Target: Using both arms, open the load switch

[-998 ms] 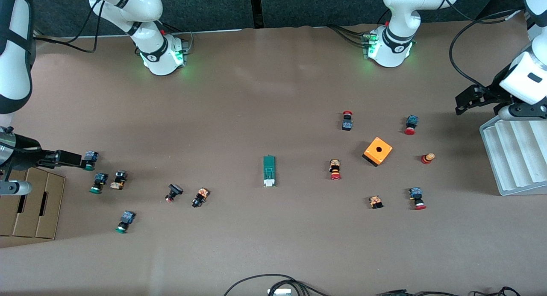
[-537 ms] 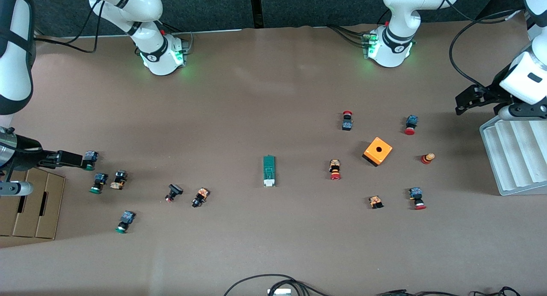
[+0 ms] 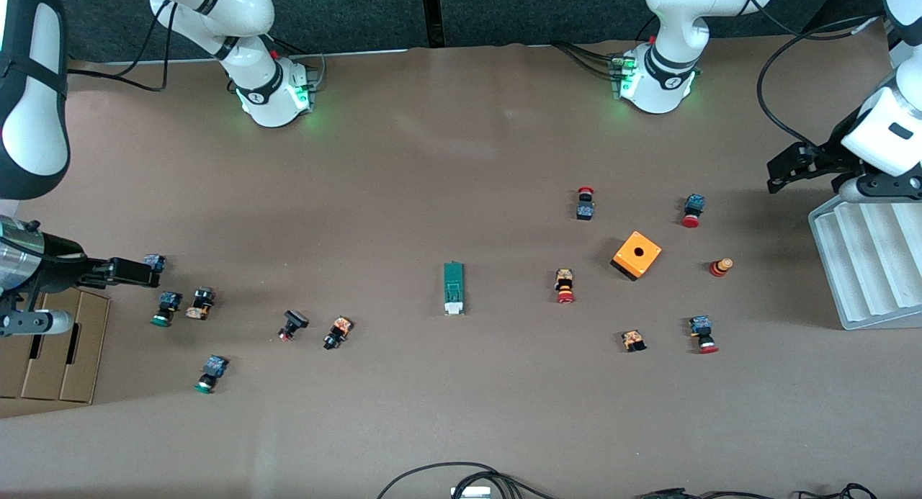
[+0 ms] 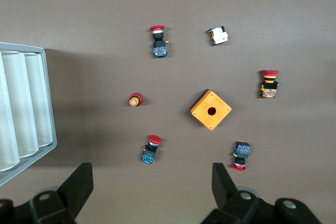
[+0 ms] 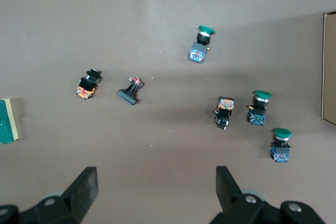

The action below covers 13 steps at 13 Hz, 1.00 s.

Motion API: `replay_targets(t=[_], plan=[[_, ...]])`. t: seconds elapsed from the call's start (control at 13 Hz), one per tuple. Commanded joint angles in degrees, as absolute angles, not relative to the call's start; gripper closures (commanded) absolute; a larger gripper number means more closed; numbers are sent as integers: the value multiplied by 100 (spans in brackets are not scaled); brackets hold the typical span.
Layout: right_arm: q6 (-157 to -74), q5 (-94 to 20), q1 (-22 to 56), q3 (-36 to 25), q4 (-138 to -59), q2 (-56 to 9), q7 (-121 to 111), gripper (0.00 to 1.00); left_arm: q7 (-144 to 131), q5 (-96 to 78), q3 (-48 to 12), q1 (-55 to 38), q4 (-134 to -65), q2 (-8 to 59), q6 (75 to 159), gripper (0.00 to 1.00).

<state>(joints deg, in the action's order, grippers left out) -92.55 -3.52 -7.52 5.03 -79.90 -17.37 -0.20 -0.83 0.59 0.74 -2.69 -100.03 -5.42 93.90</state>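
One load switch, centre frame on the bench, judged light, rigid, slippery: clamp green body, pull white end; left gripper and right gripper both spread, empty.

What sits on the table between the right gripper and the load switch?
In the front view, between the right gripper and the load switch lie several small push buttons.

Load switch lies mid-bench, white end nearer the camera. Orange cube toward the left arm's end, red buttons around it. Left hand up by the grey tray. Right hand over a green-capped button beside the cardboard box. Both hands empty.
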Motion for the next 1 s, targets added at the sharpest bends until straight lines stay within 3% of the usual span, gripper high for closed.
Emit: replay_targets(t=[0.0,0.92], plan=[[-9360,-466,-747,475,-8007,-1749,-9,0,-35,114,105,-308,-9870,-510,9246,0],[-9597,-475,-396,492,-8016,-2267,-88,0,-132,53,105,-308,-9888,-501,9246,0]])
